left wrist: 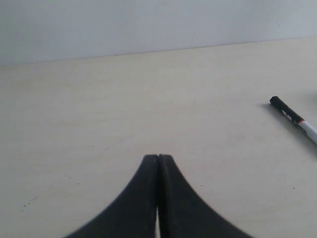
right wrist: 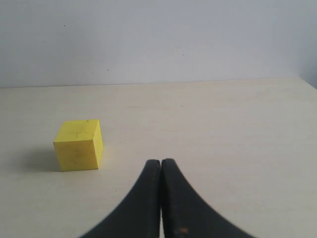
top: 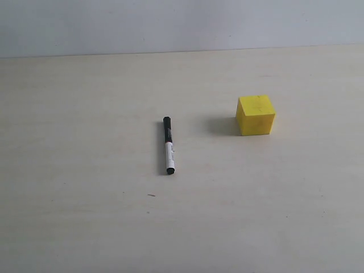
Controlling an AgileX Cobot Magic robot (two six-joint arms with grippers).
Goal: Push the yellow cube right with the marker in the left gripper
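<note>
Jaws of my left gripper (left wrist: 158, 157) are clenched flat against each other, tip to tip, with nothing between them. The tips are well above the desk (left wrist: 99, 124). My right gripper (right wrist: 161, 161) is pressed together the same way, gripping nothing.

The marker (top: 168, 145) lies flat on the desk, loose, well short of the far edge. Its long black cap points toward that edge and its white barrel toward the near side. It is well apart from my left gripper, ahead of it and off to one side, and my left wrist view catches only the cap and a little of the barrel.

The yellow cube (top: 256, 115) rests on one face to the right of the marker, slightly nearer the far edge and well apart from it. It sits ahead of my right gripper and off to one side, not touching it
</note>
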